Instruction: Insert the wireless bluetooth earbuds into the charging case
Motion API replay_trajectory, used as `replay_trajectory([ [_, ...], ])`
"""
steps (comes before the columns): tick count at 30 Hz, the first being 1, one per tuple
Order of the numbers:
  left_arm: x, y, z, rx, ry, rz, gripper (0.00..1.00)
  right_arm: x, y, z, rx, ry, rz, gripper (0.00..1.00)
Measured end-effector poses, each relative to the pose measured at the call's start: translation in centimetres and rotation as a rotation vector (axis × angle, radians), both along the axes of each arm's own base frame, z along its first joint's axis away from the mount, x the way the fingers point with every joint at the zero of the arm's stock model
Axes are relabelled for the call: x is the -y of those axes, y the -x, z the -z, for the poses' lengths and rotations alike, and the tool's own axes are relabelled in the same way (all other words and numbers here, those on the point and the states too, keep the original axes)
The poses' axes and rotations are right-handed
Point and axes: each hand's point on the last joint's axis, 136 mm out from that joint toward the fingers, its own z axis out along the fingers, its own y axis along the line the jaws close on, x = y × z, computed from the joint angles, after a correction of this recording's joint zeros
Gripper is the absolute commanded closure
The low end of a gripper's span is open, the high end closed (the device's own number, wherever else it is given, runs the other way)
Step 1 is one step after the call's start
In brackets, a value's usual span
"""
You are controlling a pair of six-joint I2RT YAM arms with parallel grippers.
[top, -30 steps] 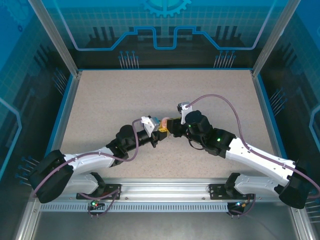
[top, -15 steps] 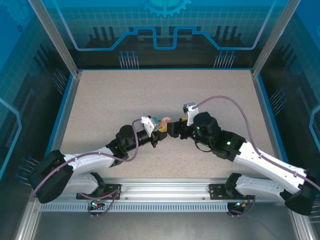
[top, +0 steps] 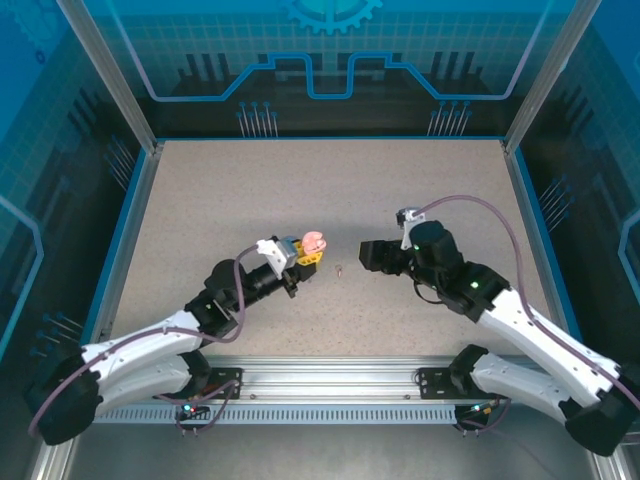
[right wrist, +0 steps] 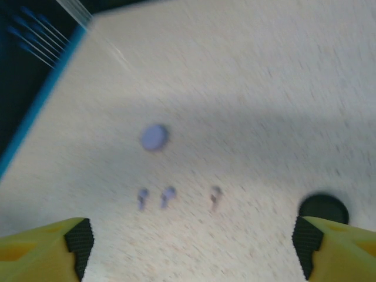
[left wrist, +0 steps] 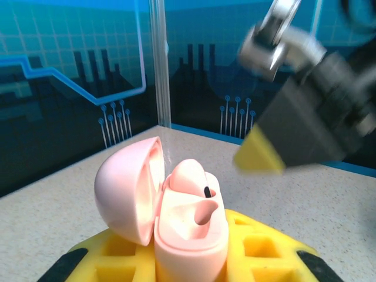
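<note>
Tabletop [right wrist: 264, 88] blurred, lilac earbuds [right wrist: 168, 192] barely distinct

Speckled beige tabletop [top: 250, 190], blue rim [top: 330, 138], teal circuit-pattern walls [top: 330, 50], aluminium posts [top: 105, 70]

Round charging cases, three in all: one pale pink plastic clamshell case [left wrist: 188, 235], one lilac coin-shaped case [right wrist: 155, 137], one black coin-shaped case [right wrist: 322, 208]. Tiny stemmed buds on the speckled bench [right wrist: 252, 82], three, all blurred: two lilac earbuds [right wrist: 168, 194], one pinkish earbud [right wrist: 215, 195].
</note>
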Motion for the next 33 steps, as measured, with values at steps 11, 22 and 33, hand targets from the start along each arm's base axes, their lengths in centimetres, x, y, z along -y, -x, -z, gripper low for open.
replay_trajectory([
  [11, -2.7, 1.2, -0.9, 0.042, -0.033, -0.068, 1.00, -3.8, -2.3, 10.5, -0.365, 0.249, -0.032, 0.29],
  [22, -3.1, 1.3, -0.1, 0.018, -0.058, -0.077, 1.00, -8.1, -5.3, 15.4, -0.493, 0.401, -0.094, 0.40],
  [33, -3.2, 1.2, 0.4, 0.015, -0.084, -0.087, 1.00, -8.8, -5.6, 18.1, -0.570, 0.484, -0.120, 0.48],
])
